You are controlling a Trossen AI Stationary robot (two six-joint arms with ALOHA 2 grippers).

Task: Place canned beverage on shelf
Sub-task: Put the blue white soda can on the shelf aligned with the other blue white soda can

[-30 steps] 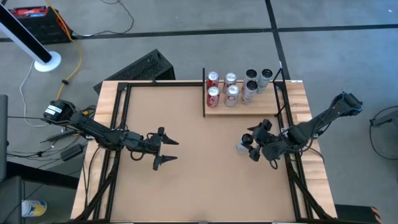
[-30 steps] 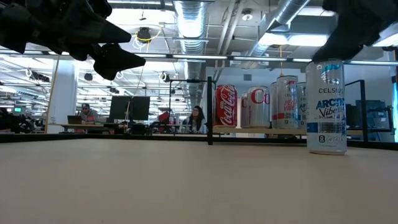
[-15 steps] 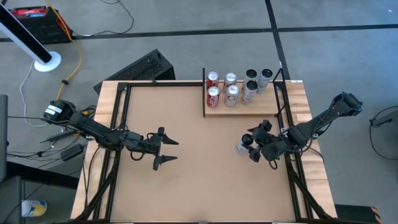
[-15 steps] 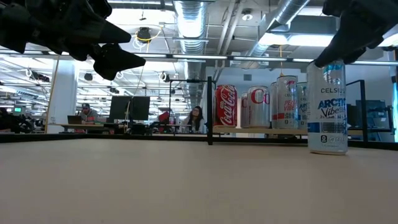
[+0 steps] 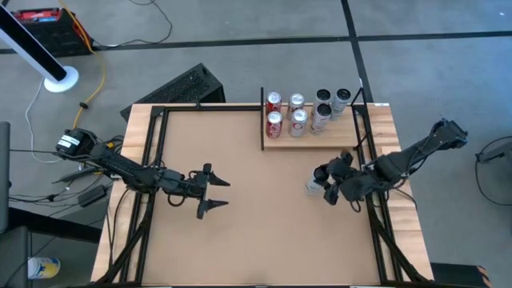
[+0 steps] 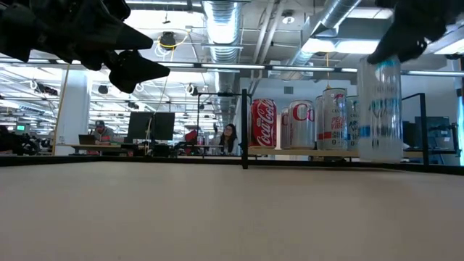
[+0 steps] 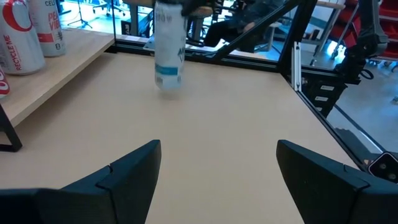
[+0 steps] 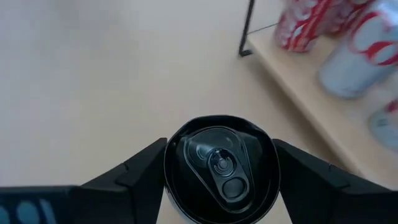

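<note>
A slim white-and-blue can (image 6: 379, 109) stands upright in my right gripper (image 8: 219, 168), a little above the table's right part; it also shows in the high view (image 5: 312, 187) and the left wrist view (image 7: 168, 46). The shelf (image 5: 320, 141), a pale plank with a black upright bar (image 5: 262, 120) at its left end, lies at the far right and bears several cans (image 5: 298, 120). My left gripper (image 5: 214, 192) hangs open and empty over the table's left middle. My right gripper pinches the can's top end, just below the rim (image 8: 171, 163), between its two fingers (image 8: 140, 171), one on each side. The fingers come slanting down from the table's right side. The can hangs upright, lifted clear of the table.
Black frame rails (image 5: 366, 160) run along the table's left, right and far sides. The brown tabletop (image 5: 256, 224) lies bare between the two arms. Beyond the table a room with desks and people (image 6: 228, 138) shows.
My right gripper has closed on the can and risen a little with it. The can stood on the table a second ago and now hangs clear of it, still upright.
</note>
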